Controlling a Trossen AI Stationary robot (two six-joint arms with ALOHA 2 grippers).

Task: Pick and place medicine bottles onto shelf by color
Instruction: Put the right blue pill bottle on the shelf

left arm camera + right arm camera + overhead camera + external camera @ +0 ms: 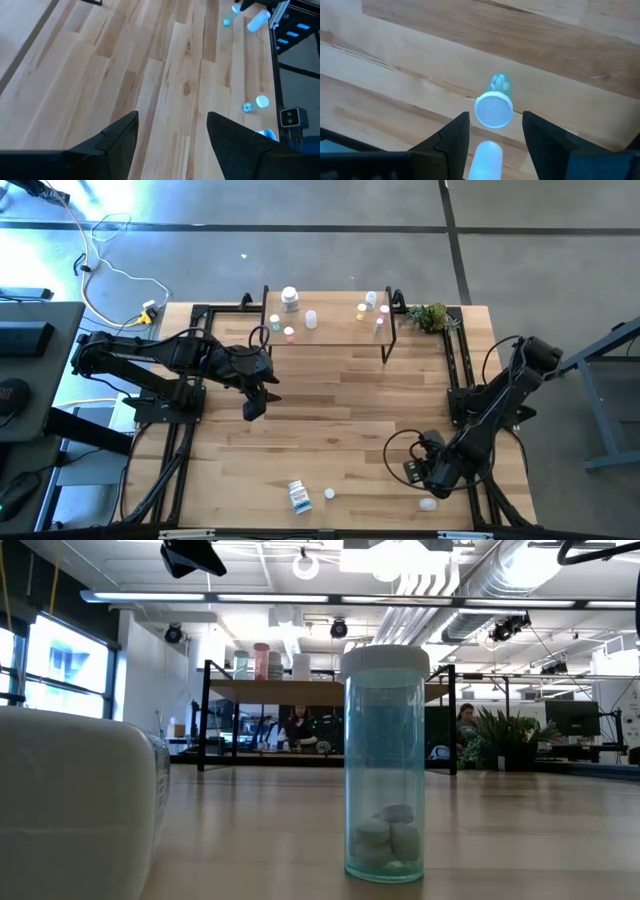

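While low, right gripper (open) above bottle

Several small white medicine bottles upright on the light-wood shelf at the desk's far edge, four more near the front: labelled one, tiny one, white-capped one, one under the right gripper

I count eight medicine bottles on my shelf, four more bottles on the tabletop, one potted plant, and my two arms.
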